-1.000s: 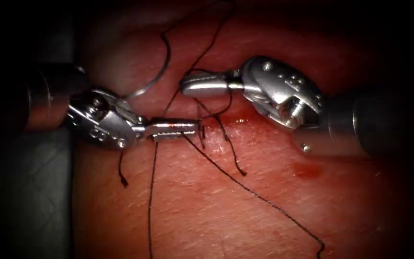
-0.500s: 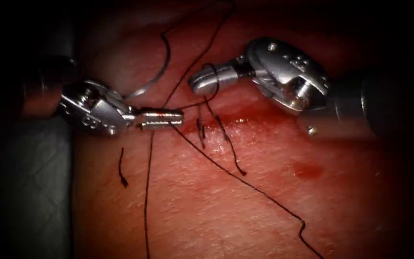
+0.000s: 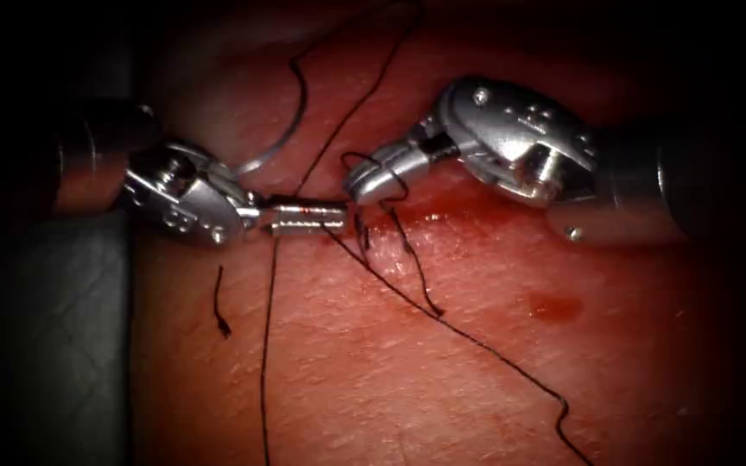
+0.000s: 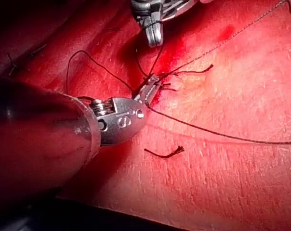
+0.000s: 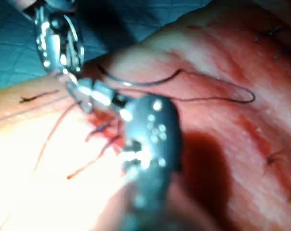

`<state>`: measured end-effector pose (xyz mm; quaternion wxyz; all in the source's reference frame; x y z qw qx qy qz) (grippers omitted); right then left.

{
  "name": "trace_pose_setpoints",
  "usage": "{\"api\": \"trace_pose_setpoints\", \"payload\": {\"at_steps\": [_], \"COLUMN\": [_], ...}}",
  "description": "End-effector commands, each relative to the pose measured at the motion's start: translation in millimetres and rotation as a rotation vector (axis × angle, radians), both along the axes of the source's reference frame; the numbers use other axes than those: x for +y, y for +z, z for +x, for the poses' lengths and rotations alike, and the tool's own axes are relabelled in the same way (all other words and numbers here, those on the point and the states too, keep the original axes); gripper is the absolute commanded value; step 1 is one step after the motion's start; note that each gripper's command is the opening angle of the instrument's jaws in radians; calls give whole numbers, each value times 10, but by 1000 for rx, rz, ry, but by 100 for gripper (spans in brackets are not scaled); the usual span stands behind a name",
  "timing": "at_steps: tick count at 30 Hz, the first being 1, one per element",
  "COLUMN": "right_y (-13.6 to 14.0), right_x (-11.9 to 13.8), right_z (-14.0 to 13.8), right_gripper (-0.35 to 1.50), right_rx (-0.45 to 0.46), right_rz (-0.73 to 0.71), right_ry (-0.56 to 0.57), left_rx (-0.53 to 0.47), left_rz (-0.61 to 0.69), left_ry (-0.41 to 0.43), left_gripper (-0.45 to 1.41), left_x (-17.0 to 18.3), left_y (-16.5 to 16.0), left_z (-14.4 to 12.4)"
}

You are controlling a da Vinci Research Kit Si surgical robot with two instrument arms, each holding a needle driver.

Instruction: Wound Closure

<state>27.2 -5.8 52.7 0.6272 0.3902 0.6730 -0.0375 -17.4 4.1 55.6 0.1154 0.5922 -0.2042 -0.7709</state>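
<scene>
Thread [image 3: 407,298] clamped in left tool [image 3: 308,216] | looped round right tool [image 3: 373,177], jaws look closed | needle [image 3: 274,147] lies loose | we'd keep tension gentle

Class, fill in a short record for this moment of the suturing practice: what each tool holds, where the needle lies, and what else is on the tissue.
Left tool: jaws shut on the thread, just left of the cut.
Right tool: thread looped around its jaws; jaw state unclear.
Needle: lies free on the tissue, above the left tool, held by neither tool.
Cut: wet with red fluid.
Cut ends of thread: one lies left of the cut.
</scene>
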Motion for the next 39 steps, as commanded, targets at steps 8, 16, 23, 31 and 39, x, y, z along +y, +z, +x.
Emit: {"api": "trace_pose_setpoints", "payload": {"at_steps": [8, 16, 23, 31, 39], "right_y": [5, 1, -2, -3, -3], "right_x": [-8, -2, -5, -7, -14], "right_z": [-4, -6, -5, -5, -5], "right_gripper": [-13, 34, 69, 74, 63], "right_rx": [-13, 61, 109, 98, 101], "right_rz": [-66, -302, -441, -511, -521], "right_ry": [-56, -143, -191, -252, -307], "left_rx": [-12, -27, -26, -29, -34], "left_rz": [3, 8, 9, 10, 6], "left_ry": [7, 15, 14, 18, 23], "left_gripper": [-45, -45, -45, -45, -45], "left_x": [0, 3, 4, 7, 7], "left_y": [2, -6, -6, -3, 2], "left_z": [-10, -17, -18, -21, -22]}}
